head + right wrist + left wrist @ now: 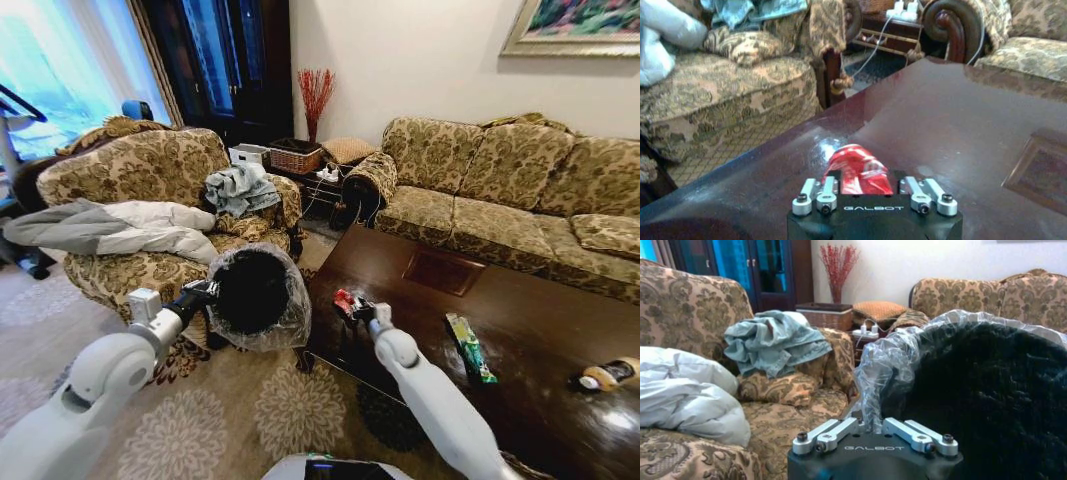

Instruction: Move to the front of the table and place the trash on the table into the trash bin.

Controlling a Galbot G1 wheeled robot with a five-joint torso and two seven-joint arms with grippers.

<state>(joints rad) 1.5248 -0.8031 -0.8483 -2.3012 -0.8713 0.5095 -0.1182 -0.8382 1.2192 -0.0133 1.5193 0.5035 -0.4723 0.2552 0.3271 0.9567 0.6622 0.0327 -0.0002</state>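
Bench [520, 330]: low, glossy dark brown wood, square inlay mid-top.

Trash bin [255, 292]: small, round, black, crinkly clear bag over rim, tipped w/ mouth facing the head cam. Held up off the floor at its rim by left hand [205, 292], just beside bench's left corner.

Red crushed can [344, 302]: on bench near that corner, between fingers of right hand [356, 309].

Long green wrapper [468, 346]: flat on bench, right of can, well apart.

Tan-orange bottle-like piece [610, 375]: on its side near bench's far right edge.
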